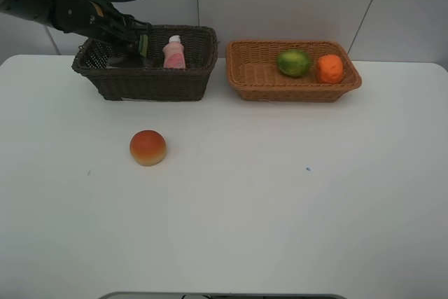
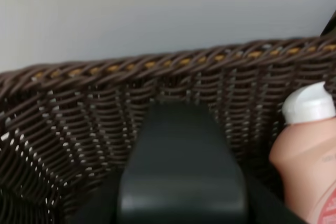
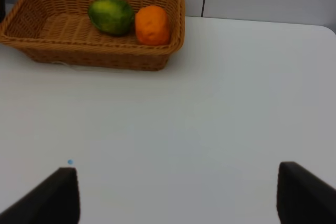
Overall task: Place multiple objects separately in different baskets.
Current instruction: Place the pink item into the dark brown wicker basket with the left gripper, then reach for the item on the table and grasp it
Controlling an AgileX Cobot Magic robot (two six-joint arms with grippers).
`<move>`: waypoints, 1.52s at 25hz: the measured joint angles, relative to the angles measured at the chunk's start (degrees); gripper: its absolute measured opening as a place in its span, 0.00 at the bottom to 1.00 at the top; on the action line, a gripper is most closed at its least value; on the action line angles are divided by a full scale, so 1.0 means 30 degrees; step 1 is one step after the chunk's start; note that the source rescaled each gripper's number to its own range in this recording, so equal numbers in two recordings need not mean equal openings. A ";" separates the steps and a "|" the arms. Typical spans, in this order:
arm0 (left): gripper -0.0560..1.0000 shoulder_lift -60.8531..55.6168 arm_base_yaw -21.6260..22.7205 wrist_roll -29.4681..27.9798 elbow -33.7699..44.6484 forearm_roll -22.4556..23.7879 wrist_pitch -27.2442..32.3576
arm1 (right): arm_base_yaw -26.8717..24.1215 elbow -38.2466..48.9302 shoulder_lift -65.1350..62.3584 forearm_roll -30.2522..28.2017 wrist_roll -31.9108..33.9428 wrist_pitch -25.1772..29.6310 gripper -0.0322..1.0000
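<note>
**Peach-like fruit alone on the table, left arm in the dark basket**

Peach-like fruit (image 1: 148, 148) is sitting nearest, at about 9 o'clock from the middle of the table (image 1: 280, 215), untouched and well apart from both baskets. The right gripper (image 3: 178, 195) is hanging over bare table with its jaws spread wide, holding nothing.

Farther back, at 1 o'clock, the light basket (image 1: 245, 85) is holding the green fruit (image 1: 293, 62) and the orange (image 1: 330, 68) near each other. At 11 o'clock the left gripper (image 1: 136, 41) is hanging inside the dark basket (image 1: 154, 83). What looks like the dark green pump bottle (image 2: 181, 182) is at its tip, just beside the pink bottle (image 1: 173, 54). Its jaws are closed.

The step appears to be setting the pump bottle down. It should go onto the basket floor, clear of the pink bottle, and be let go only once it is resting steady. The pink bottle's red label is showing, but nothing on it is legible.
</note>
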 joint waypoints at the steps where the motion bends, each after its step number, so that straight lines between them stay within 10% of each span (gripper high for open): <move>1: 0.07 0.0000 0.0000 0.0000 0.0000 0.0000 0.0020 | 0.0000 0.0000 0.0000 0.0000 0.0000 0.0000 0.77; 11: 0.11 0.0000 0.0000 0.0000 0.0000 0.0000 -0.0133 | 0.0000 0.0000 0.0000 0.0000 0.0000 0.0000 0.77; 15: 0.61 -0.0039 0.0000 0.0000 -0.0024 0.0000 -0.0796 | 0.0000 0.0000 0.0000 0.0000 0.0000 0.0000 0.77; 18: 0.75 -0.0136 0.0000 0.0000 -0.0024 0.0000 -0.0793 | 0.0000 0.0000 0.0000 0.0000 0.0000 0.0000 0.77; 27: 0.77 -0.1690 -0.0003 0.0000 -0.0024 0.0000 0.0598 | 0.0000 0.0000 0.0000 0.0000 0.0000 0.0000 0.77; 38: 0.78 -0.5653 -0.0665 0.0051 -0.0040 -0.1157 0.7680 | 0.0000 0.0000 0.0000 0.0000 0.0000 0.0000 0.77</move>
